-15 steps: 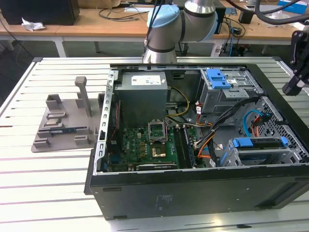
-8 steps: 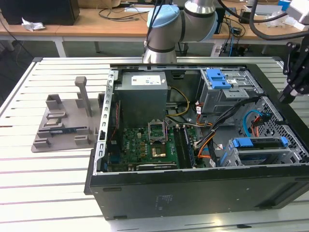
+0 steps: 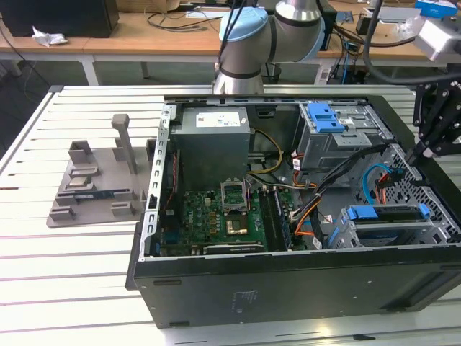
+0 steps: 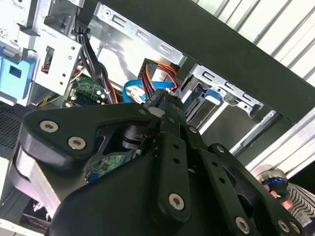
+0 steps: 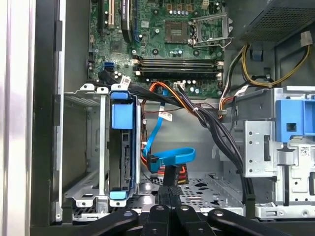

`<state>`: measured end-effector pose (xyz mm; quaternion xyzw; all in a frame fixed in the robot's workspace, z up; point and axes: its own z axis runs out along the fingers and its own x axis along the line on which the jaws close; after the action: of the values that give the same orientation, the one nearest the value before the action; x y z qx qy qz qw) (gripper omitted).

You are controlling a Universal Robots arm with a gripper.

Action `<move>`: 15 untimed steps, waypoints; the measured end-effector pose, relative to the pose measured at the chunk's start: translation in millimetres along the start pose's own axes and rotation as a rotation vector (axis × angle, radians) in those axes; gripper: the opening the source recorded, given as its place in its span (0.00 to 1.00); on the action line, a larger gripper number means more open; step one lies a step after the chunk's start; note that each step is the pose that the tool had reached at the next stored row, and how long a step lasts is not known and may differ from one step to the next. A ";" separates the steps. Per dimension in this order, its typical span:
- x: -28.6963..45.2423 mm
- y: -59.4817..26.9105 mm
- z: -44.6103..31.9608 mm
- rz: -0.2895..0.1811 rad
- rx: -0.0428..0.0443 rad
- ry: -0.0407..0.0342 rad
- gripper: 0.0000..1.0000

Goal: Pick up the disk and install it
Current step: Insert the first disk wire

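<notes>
With the silver hard drive in its blue plastic carrier (image 5: 122, 152) already seated in the grey metal cage (image 5: 86, 147), my black pincer (image 5: 170, 194) looks pressed together near the blue ribbon cable (image 5: 170, 156), so I'd move gently.

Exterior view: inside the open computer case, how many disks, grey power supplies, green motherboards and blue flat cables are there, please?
disk: 1
grey power supply: 1
green motherboard: 1
blue flat cable: 1
Total: 4
</notes>
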<state>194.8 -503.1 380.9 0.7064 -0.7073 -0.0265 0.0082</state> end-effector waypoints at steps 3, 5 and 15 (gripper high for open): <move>0.2 -0.3 6.1 0.000 0.0000 0.0001 0.11; -0.3 1.6 7.4 0.000 0.0001 0.0000 0.11; -1.7 3.7 7.9 0.000 0.0000 0.0000 0.29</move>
<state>190.8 -501.2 373.2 0.7064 -0.7073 -0.0265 0.0082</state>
